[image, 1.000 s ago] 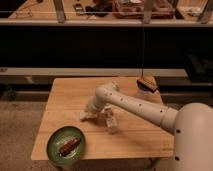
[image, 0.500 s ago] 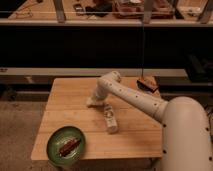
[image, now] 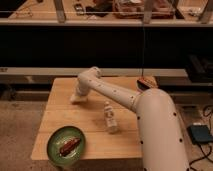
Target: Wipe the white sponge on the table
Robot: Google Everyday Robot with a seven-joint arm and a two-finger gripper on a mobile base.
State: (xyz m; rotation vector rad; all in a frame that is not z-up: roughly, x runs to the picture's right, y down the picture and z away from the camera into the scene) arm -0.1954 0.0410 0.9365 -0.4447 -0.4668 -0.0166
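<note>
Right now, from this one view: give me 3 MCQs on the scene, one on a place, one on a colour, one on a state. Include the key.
1. Where is the gripper?
A. Low over the table's far left part
B. Above the plate
C. Off the table, by the shelf

2. What colour is the plate at the near left corner?
A. White
B. Green
C. Blue

3. How does the white bottle near the middle of the table rest?
A. Lying flat on its side
B. Hanging off the edge
C. Roughly upright on the tabletop

Key:
1 A: the arm reaches left and its tip sits low at the far left, on or right over a pale patch that may be the white sponge.
2 B: the round plate is green, with a brown item on it.
3 A: its narrow top points to the far edge, its side on the wood.
</note>
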